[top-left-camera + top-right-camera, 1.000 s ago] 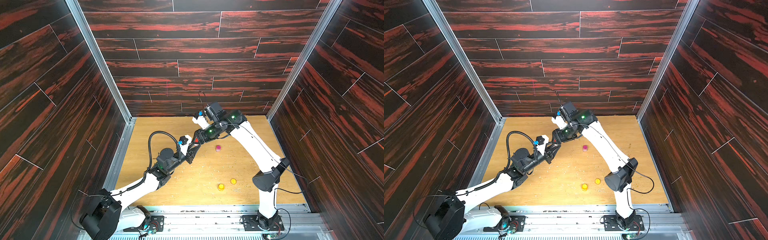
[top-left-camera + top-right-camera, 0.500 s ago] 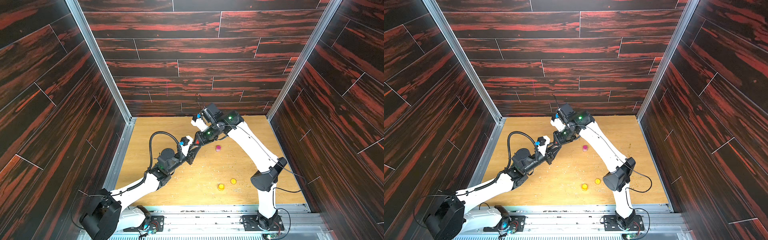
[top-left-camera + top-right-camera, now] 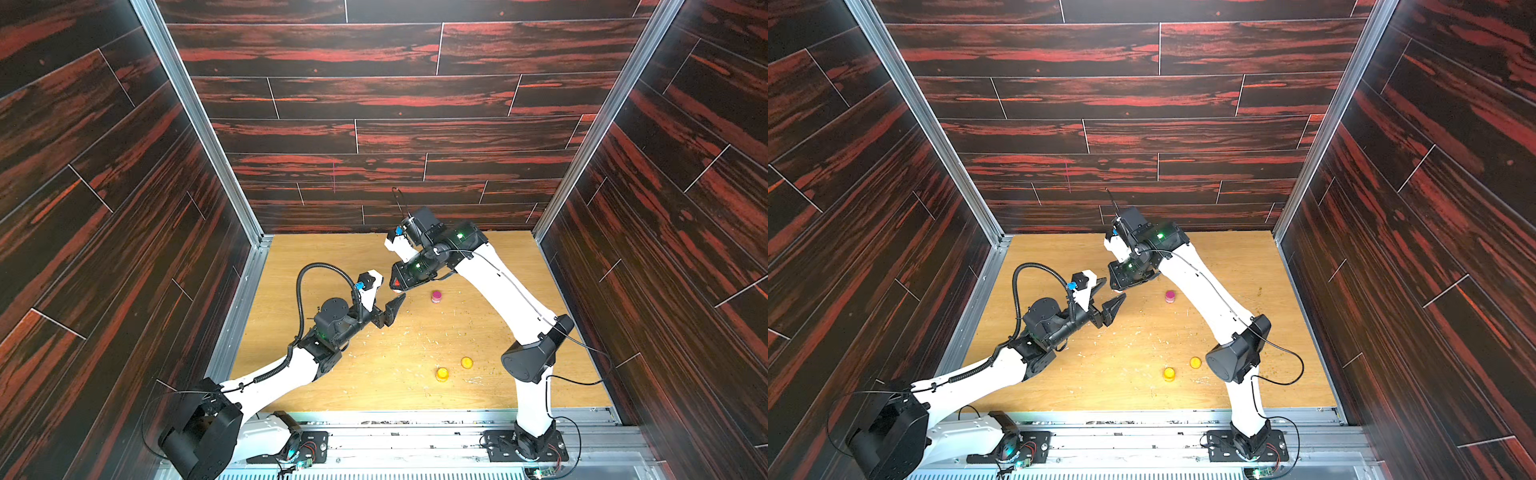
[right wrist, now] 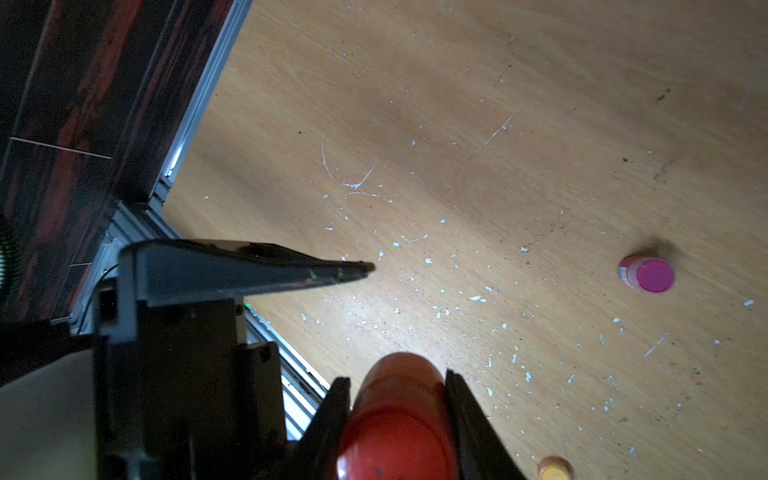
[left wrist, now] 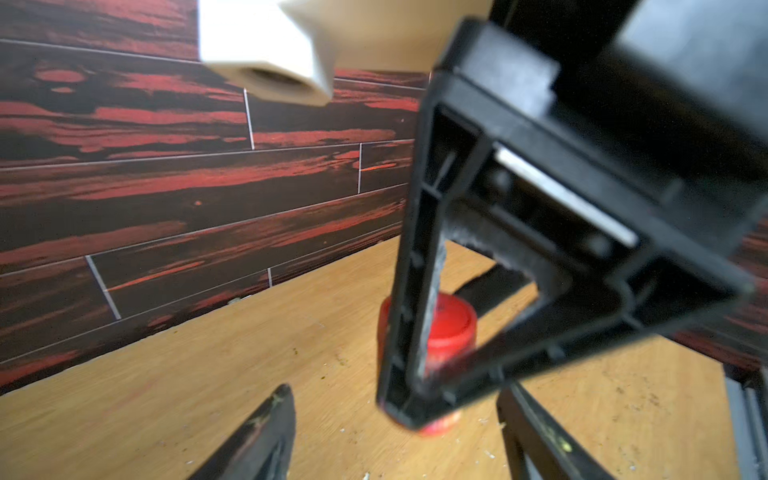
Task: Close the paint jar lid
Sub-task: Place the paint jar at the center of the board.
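The right gripper [image 4: 397,379] has its jaws pinching the small round red plastic paint jar [image 5: 451,328], red cap on top, near 12 o'clock of the light wooden table [image 3: 332,257] centre. The left gripper [image 3: 1109,293] sits at its 7 o'clock, jaws spread. A magenta-capped jar [image 3: 436,296] stands at 3 o'clock. An orange jar [image 3: 442,373] and a flat orange cap [image 3: 467,362] lie toward 5 o'clock.

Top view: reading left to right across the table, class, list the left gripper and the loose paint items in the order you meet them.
left gripper → pink jar → orange lid. Left out: the yellow jar, which overlaps the pink jar's span.
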You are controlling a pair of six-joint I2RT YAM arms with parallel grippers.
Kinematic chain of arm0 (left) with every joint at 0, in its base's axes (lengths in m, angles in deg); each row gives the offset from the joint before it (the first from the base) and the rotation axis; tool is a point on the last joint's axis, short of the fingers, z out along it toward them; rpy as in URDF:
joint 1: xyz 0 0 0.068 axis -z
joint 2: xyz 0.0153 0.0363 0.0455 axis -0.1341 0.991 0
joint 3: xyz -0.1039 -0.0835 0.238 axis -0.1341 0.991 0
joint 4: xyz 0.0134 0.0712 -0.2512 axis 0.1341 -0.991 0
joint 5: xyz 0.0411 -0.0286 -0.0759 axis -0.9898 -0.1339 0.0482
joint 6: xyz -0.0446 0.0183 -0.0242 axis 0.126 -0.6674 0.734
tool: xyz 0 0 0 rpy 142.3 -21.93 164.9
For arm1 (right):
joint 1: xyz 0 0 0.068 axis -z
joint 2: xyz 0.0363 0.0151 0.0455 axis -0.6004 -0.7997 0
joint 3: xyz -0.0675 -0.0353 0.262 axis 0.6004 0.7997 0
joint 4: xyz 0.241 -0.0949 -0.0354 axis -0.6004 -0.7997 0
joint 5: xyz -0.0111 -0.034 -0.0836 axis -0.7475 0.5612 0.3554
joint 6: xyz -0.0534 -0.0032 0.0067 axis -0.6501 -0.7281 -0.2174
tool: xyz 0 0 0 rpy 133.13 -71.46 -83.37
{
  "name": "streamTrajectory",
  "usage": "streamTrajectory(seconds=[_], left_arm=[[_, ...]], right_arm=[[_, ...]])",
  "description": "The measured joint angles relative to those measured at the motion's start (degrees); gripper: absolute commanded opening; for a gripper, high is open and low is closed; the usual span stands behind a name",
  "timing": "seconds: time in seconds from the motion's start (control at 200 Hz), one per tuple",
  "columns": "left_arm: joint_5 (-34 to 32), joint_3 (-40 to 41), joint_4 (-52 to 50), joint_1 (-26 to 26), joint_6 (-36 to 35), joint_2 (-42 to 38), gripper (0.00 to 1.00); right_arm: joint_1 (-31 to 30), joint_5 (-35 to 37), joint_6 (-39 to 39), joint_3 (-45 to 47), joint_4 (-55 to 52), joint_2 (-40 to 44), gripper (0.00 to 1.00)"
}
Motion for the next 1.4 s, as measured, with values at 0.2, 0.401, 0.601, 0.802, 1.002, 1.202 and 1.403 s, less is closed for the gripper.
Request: streamTrajectory(seconds=[0.2,0.401,0.601,0.802,1.002,1.202,1.403], left_arm=[[-1.29,3.78,-1.57,0.00,0.33,-4.37,1.00],[-2.58,4.26,-4.31,-0.07,1.27,-9.35,1.00],[-2.80,4.26,-6.73,-0.33,4.42,-12.41,1.00],[-2.80,4.28,-7.48,-0.37,7.13,-14.19,1.00],[-2.69,4.28,-8.41,-0.37,7.69,-14.16,1.00],[-2.84,3.41,-12.31,-0.37,7.85,-13.68,1.00],[-3.63,0.92,-16.31,-0.37,9.38,-11.89,1.00]], right_arm=[[1.81,4.13,0.07,7.67,3.08,0.70,0.28],[6.84,8.17,1.01,18.78,8.28,2.78,0.28],[13.92,11.02,1.92,31.82,16.22,8.11,0.28],[19.61,11.98,2.56,40.76,24.46,9.27,0.28],[23.15,11.69,2.97,46.66,31.78,8.76,0.29],[25.20,10.97,3.08,48.28,38.14,4.66,0.29],[25.31,10.62,3.45,48.09,40.94,-0.59,0.29]])
